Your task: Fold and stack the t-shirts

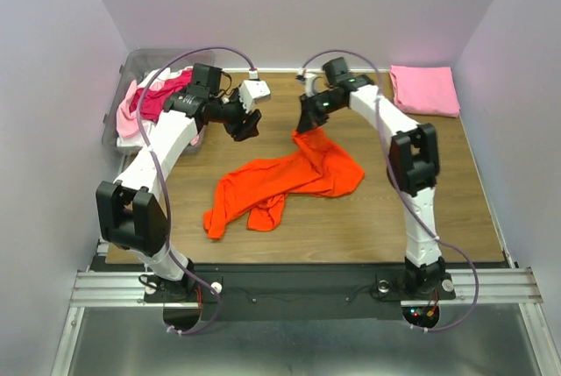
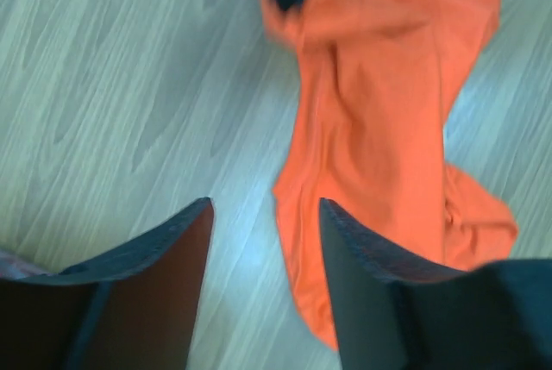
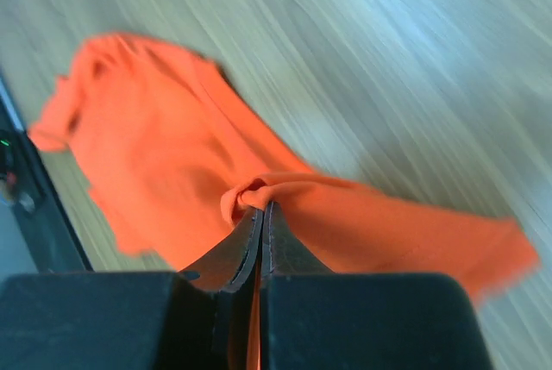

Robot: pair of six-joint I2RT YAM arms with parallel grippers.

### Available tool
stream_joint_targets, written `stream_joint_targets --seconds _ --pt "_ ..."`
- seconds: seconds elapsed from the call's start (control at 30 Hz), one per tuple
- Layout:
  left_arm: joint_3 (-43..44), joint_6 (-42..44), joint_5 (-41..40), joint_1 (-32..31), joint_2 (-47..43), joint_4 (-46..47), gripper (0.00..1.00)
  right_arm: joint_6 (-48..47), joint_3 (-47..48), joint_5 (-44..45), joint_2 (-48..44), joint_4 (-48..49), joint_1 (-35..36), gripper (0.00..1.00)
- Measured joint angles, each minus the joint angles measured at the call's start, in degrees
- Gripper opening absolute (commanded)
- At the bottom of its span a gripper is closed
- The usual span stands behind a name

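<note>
The orange t-shirt (image 1: 285, 185) lies crumpled at the tabletop's centre, its far edge pinched tight in the closed right gripper (image 3: 263, 208). The left gripper (image 2: 264, 215) hangs just beside it, fingers partly open, holding nothing. A folded pink t-shirt (image 1: 425, 89) sits in the far right corner; a magenta t-shirt (image 1: 160, 97) lies in the clear bin (image 1: 131, 62) at the far left corner.

A robot lab test cell: plain pale walls (image 1: 298, 8) enclose a wooden tabletop (image 1: 465, 209), with two robot arms (image 1: 166, 144) bolted to an aluminium rail (image 1: 500, 286) at bottom.
</note>
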Motion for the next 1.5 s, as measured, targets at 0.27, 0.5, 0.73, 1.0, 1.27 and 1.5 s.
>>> stream_joint_targets --seconds 0.27,0.5,0.73,1.0,1.27,1.5 --pt "-0.61 -11.61 0.79 3.28 1.46 7.76 0.69 10.25 7.67 -4.24 12.04 4.94 11.52 0.7" --pt "-0.52 -14.73 -3.78 2.43 5.53 9.01 0.68 11.34 -0.9 -7.19 4.59 6.64 -1.95 0.7" --pt "3.45 -16.39 -10.4 -4.28 18.18 8.22 0.7 3.78 -15.08 -1.75 -8.35 6.69 -18.12 0.63" --pt "3.48 -14.38 -14.67 -9.64 21.03 4.57 0.69 -4.31 -25.4 0.24 -8.52 4.04 -11.85 0.64" --pt "3.48 -13.99 -18.78 -10.47 23.63 4.22 0.46 -7.23 -27.67 0.15 -6.6 3.56 -12.26 0.6" --pt "5.29 -13.6 -20.65 -9.88 26.08 3.78 0.0 -8.76 -29.18 -1.36 -6.6 3.82 -12.61 0.5"
